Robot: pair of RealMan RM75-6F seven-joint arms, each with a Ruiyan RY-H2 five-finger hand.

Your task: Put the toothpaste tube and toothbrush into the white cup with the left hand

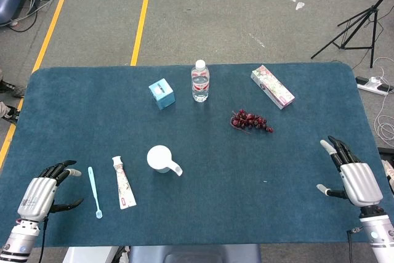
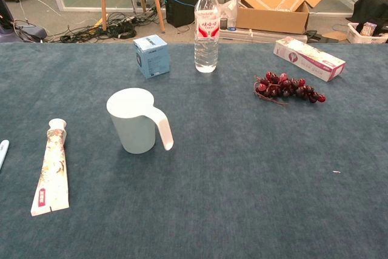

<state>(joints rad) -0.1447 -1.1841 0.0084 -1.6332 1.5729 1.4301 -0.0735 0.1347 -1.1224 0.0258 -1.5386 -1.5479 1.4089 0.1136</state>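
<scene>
Two hands hover above our table [image 1: 74, 103], both holding nothing: our left hand [image 1: 43, 192] with fingers spread beside the toothbrush [image 1: 94, 191], our right hand [image 1: 352, 177] splayed at the far edge. Toothpaste tube [image 1: 124, 182] lies flat between toothbrush and white cup [image 1: 161, 159], which stands upright. Behind sit a blue box [image 1: 162, 93], water bottle [image 1: 200, 80], grapes [image 1: 250, 121], and a floral carton [image 1: 272, 86].
</scene>
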